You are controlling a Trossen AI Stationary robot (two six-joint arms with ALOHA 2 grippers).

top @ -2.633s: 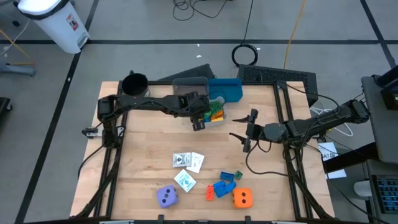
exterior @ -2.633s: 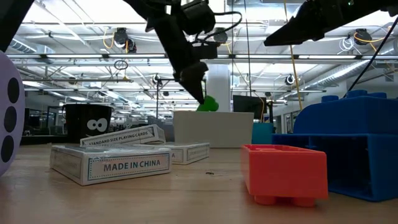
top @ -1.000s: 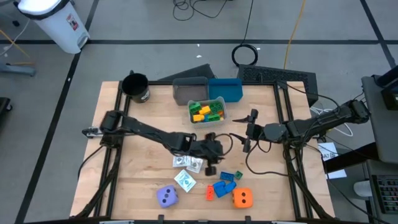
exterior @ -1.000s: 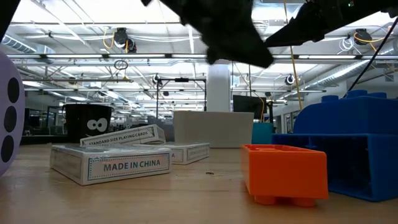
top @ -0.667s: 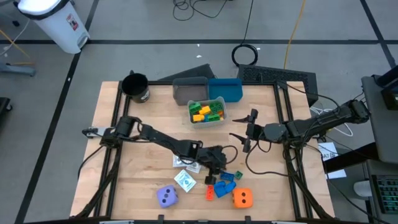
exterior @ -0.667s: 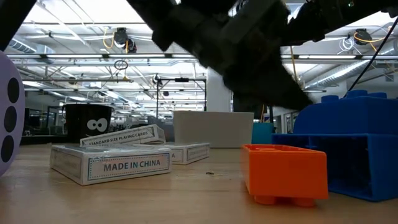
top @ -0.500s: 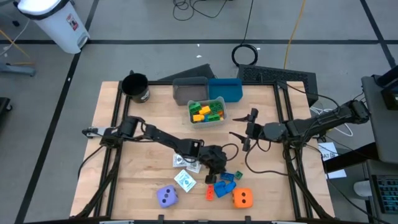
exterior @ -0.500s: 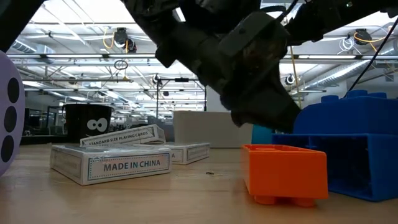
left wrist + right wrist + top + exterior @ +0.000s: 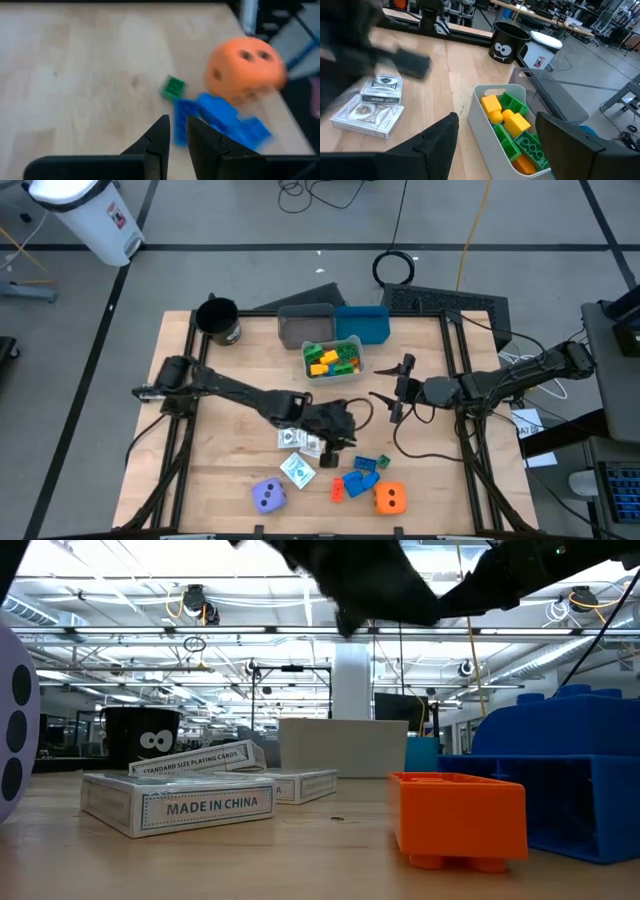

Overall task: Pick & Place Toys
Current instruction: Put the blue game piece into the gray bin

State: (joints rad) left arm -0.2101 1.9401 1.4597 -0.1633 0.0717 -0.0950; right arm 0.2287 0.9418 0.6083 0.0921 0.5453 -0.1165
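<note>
bin [image 9: 355, 370]: behind the cards [image 9: 303, 440], blocks inside
dice [image 9: 270, 497]: front, loose blocks [image 9: 358, 478] between
cup [image 9: 218, 320]: rear left corner

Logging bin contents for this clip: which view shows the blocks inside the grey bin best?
The right wrist view: it looks down into the grey bin, showing yellow, green and orange blocks clearly. The high view shows the same blocks smaller from above. The low view shows only the bin's outer wall. The left wrist view misses it.
</note>
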